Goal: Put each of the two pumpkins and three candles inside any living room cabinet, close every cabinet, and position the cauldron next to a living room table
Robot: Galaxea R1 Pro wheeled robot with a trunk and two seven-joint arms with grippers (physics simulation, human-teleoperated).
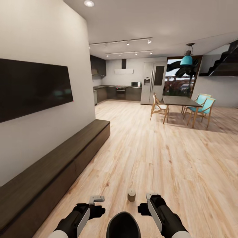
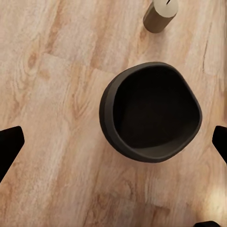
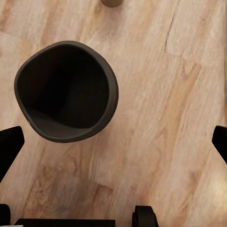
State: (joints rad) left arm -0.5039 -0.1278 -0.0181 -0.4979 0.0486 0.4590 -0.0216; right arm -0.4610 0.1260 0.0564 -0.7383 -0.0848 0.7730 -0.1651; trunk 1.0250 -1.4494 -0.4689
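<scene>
1. While my head camera looks down the room, the cauldron [image 1: 123, 225] stands on the wooden floor [image 1: 158, 158] at the lower edge, between my two arms. A single candle [image 1: 131, 195] stands upright on the floor just beyond it. My left tool [image 1: 96, 199] hangs to the left of the cauldron and my right tool [image 1: 151, 196] to the right; neither touches anything, though from here I cannot tell how far each is parted. The cabinet [image 1: 56, 168] runs along the left wall under a dark TV screen [image 1: 33, 87], its fronts shut. Farther off are a dining table [image 1: 180, 100] with chairs, a fridge [image 1: 153, 82] and the kitchen.

2. From my left wrist, the cauldron [image 2: 150, 113] sits mouth-up on the floor planks [image 2: 52, 94], empty and dark inside. The candle [image 2: 160, 15] stands near its rim but apart from it. My left fingertips [image 2: 8, 144] show at opposite edges, spread wide, holding nothing.

3. From my right wrist, the cauldron [image 3: 66, 91] is again seen from above, free of my tool. The candle [image 3: 111, 2] shows as a sliver at the picture's edge. My right fingertips [image 3: 9, 146] are wide apart and empty.
</scene>
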